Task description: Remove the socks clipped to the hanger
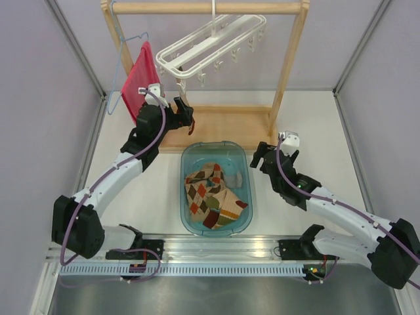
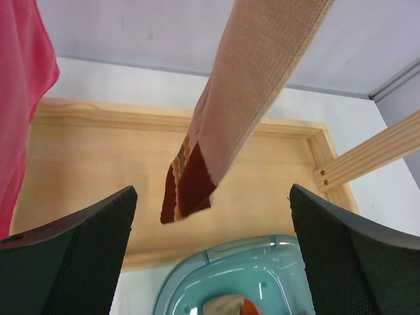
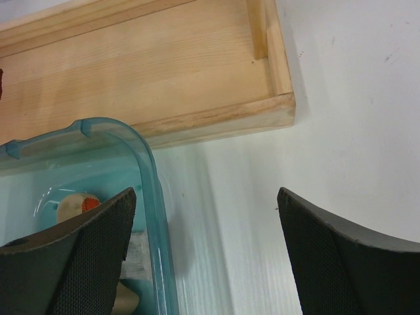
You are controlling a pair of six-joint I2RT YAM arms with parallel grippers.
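Looking at the left gripper (image 2: 211, 193) first: the fingers are spread wide with nothing pinched. One sock (image 2: 243, 111) dangles just ahead of it, roughly between the two fingers. It has a beige leg, a striped band and a dark red toe at the bottom, and it isn't touching either pad as far as I can tell. Its top runs out of the wrist view. From above it seems to come down off the white hanger (image 1: 210, 42), which hangs tilted on the wooden rack (image 1: 289, 69) above and beyond the gripper. Off to the gripper's left is a pink cloth (image 2: 20, 98) on a blue wire hanger (image 1: 118, 65). Below the toe is the rack's wooden base (image 2: 85, 164), and the rim of a teal tub (image 2: 262, 246) sits nearer, under the fingers.

The right gripper (image 3: 207, 193) is spread too and empty, hovering over bare table (image 3: 341, 131), with the tub wall just to its left and the wooden base ahead. The argyle socks (image 1: 211, 193) lie piled in the tub, between the two grippers.
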